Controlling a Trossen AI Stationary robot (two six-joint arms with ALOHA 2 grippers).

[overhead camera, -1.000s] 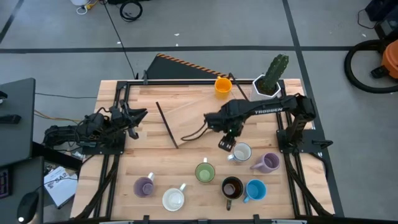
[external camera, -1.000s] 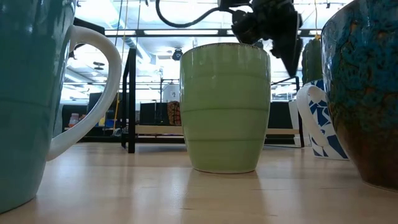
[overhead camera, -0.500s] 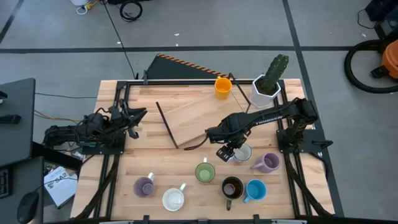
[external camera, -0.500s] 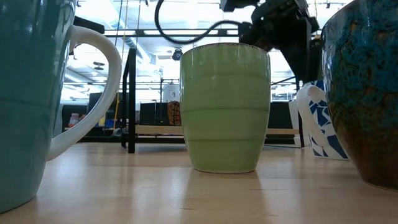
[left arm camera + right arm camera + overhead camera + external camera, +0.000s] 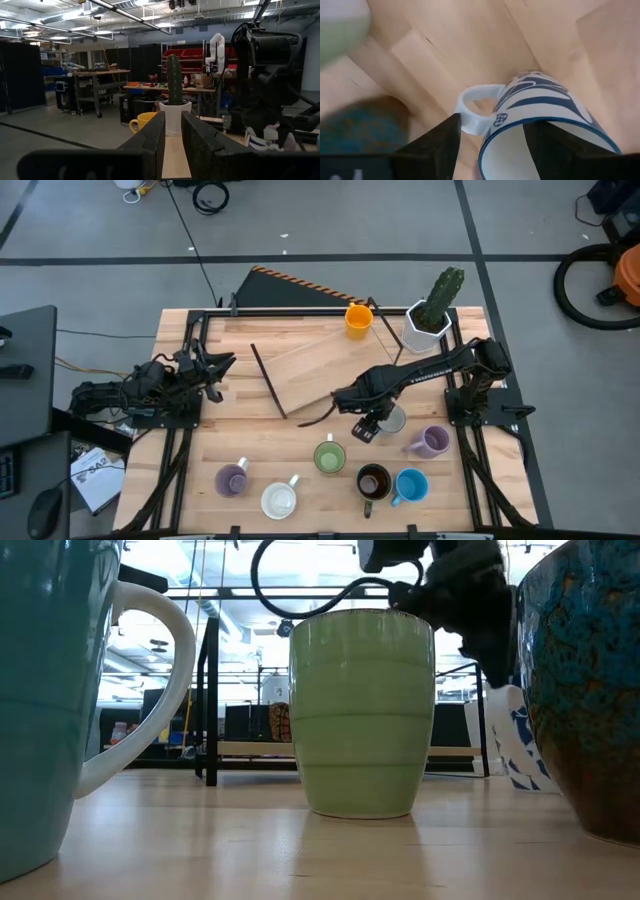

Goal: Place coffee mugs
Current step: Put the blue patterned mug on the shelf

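High view: table with seven mugs near its front, orange mug far back | right gripper over white-and-blue mug | right wrist view only: fingers spread wide astride rim (handle side) | left gripper parked at left edge, fingers narrowly apart

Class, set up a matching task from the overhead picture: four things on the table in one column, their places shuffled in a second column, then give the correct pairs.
Things:
1. orange mug
2. cactus pot
3. blue mug
4. right gripper

Places:
A. near edge, right of the dark brown mug
B. far right corner
C. over the white mug with blue pattern
D. far edge, left of the cactus pot

Pairs: 1-D, 2-B, 3-A, 4-C
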